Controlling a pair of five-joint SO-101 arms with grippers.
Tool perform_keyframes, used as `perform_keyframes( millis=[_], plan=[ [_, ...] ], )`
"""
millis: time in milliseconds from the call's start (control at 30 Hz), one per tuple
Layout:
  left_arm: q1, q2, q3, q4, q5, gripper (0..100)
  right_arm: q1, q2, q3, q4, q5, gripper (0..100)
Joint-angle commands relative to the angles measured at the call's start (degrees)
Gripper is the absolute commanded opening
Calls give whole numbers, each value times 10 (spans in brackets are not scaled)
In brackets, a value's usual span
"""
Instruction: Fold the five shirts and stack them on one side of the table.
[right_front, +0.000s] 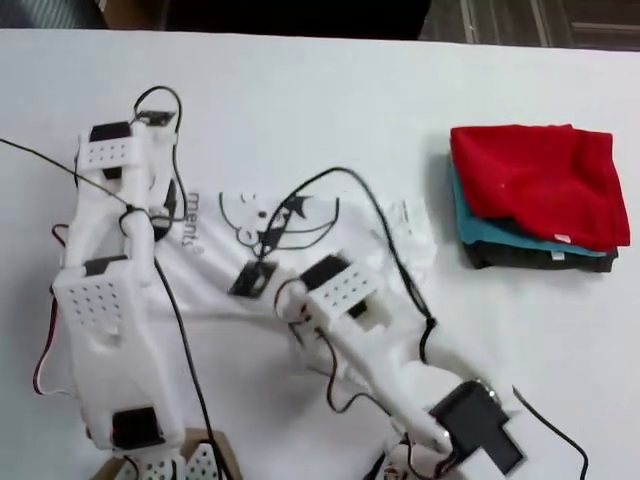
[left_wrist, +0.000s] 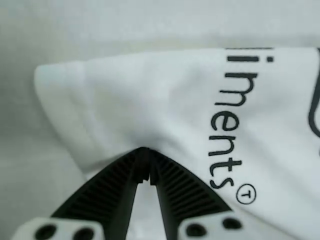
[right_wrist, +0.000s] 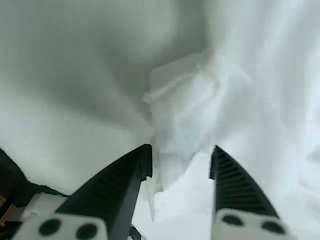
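Observation:
A white shirt (right_front: 215, 270) with black print lies spread on the white table (right_front: 300, 100) under both arms. My left gripper (left_wrist: 145, 172) is shut on a folded edge of the white shirt (left_wrist: 150, 100) beside the printed lettering; from above it sits at the shirt's left edge (right_front: 162, 220). My right gripper (right_wrist: 181, 152) stands open over a bunched fold of the white shirt (right_wrist: 185, 105), with cloth rising between its fingers; from above it is near the shirt's middle (right_front: 298, 318). A stack of folded shirts (right_front: 535, 190), red on teal on a dark one, sits at the right.
Black cables (right_front: 370, 210) trail from the arms across the shirt. The far edge of the table (right_front: 300, 35) runs along the back, with bare table between the shirt and that edge.

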Motion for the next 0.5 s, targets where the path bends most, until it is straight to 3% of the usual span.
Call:
perform_keyframes(
  millis=[0,333,467],
  plan=[
    [5,4,0,-28,2,27,-29,-23,15,3,1,244],
    [5,4,1,-28,2,27,-29,65,49,-117,4,245],
    [5,4,1,-28,2,27,-10,109,8,-98,2,245]
  ],
)
